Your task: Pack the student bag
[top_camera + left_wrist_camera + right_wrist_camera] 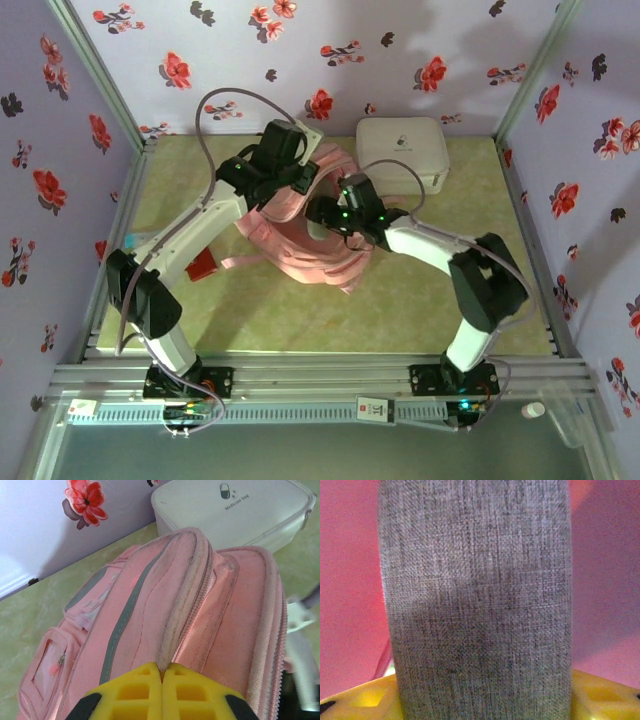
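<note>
Grey woven cloth [475,590], some flat pouch or case I cannot name, stands upright between the right fingers [480,707], which sit part-way apart and clamp it by its 2 sides, with pink all round it. Seen from above, those fingers are down at the middle of the bag [300,250], which lies slumped at the centre of the bench [260,320], so I judge the grey piece is going in through the bag's mouth. The left fingers [165,680] are closed tight on a raised pink fold along the bag's top, seemingly lifting it to hold the mouth open. The step in hand looks like loading 1 item. Next, I'd say, the right arm needs to push the piece deeper, let go once it rests inside, and back out straight so nothing is dragged along, with the left grip holding the fold up. How deep it sits I cannot tell. Just behind the bag, by the back wall, sits a white case [402,150]; a small red thing [203,265] lies beside the left arm. The bench is a mottled pale green, shut in by 3 lilac walls [420,40] printed with red and dark flowers, and a metal rail [320,375] at the near edge carries the 2 arm bases.
</note>
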Action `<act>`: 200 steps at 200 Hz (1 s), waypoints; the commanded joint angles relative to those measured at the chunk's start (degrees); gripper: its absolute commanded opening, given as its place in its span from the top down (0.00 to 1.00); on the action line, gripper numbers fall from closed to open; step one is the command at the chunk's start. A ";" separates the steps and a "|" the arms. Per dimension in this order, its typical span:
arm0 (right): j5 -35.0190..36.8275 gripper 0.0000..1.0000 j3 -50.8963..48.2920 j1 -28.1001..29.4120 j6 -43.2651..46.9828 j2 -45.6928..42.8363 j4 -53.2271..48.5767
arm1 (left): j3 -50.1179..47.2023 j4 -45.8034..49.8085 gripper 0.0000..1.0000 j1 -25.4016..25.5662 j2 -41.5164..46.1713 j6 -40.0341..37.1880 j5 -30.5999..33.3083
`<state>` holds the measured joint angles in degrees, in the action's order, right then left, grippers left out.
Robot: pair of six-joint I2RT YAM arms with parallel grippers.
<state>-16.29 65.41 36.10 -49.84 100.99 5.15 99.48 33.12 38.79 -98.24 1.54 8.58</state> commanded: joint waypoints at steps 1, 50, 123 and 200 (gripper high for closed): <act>-2.28 0.41 5.58 -0.24 -4.34 4.87 9.28 | 5.35 -9.26 1.00 -0.99 0.51 4.96 0.47; -3.96 0.15 13.51 -0.14 -7.02 15.74 16.54 | 5.75 -9.05 1.00 -2.84 0.06 8.11 0.40; -0.56 0.23 2.16 -1.67 -3.56 5.81 16.10 | 3.27 -9.16 1.00 -4.15 0.72 9.83 -1.77; 13.51 0.31 -20.65 -3.65 -0.14 -19.20 8.17 | -4.22 -10.45 1.00 -4.16 -0.74 11.41 -14.49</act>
<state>-11.49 49.67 33.15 -52.05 88.31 17.21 97.30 29.89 35.35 -99.33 10.68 -0.89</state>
